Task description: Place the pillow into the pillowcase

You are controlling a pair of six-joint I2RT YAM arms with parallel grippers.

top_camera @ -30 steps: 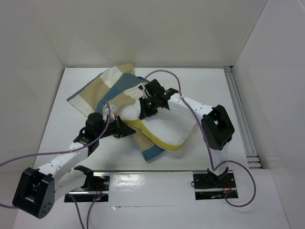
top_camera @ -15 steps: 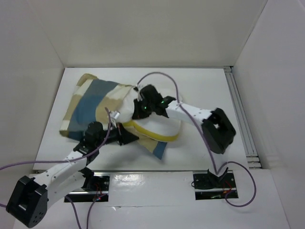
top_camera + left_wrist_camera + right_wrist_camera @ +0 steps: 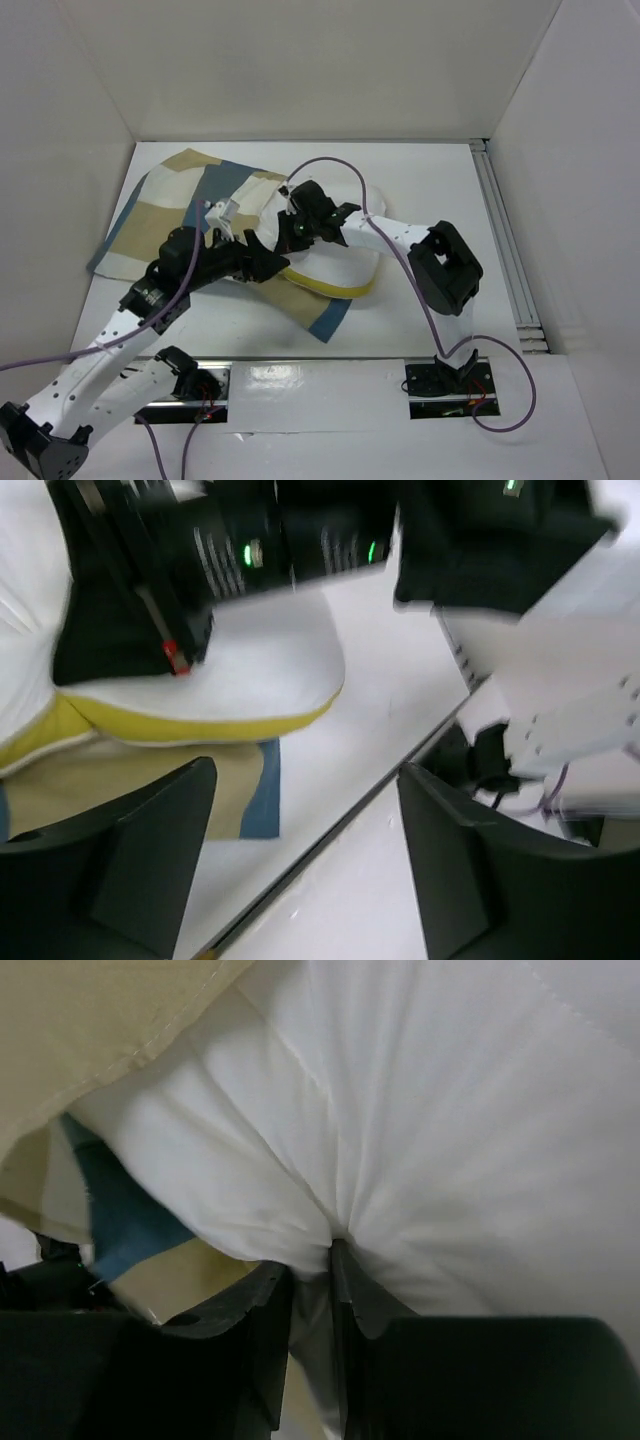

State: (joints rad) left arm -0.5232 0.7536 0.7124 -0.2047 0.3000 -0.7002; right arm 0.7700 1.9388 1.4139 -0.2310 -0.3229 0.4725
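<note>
We judge task roughly half done. Pillow [image 3: 335, 268] seems partly inside pillowcase [image 3: 170, 215]; yellow-banded end pokes out at mouth, mid-table [image 3: 430, 190]. Right end effector [image 3: 335, 1260] clenched on fold of white pillow cloth. Left end effector [image 3: 305, 780] released, nothing between jaws (hovers by mouth). Left to do: push in rest. Purple cable [image 3: 330, 161] loops overhead, may snag.

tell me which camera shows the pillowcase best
Top external: nearly the whole pillowcase shows, spread out, with the pillow overlapping one end. Left wrist catches only a tan-and-blue corner under the pillow; right wrist only a tan edge and a blue scrap.
</note>
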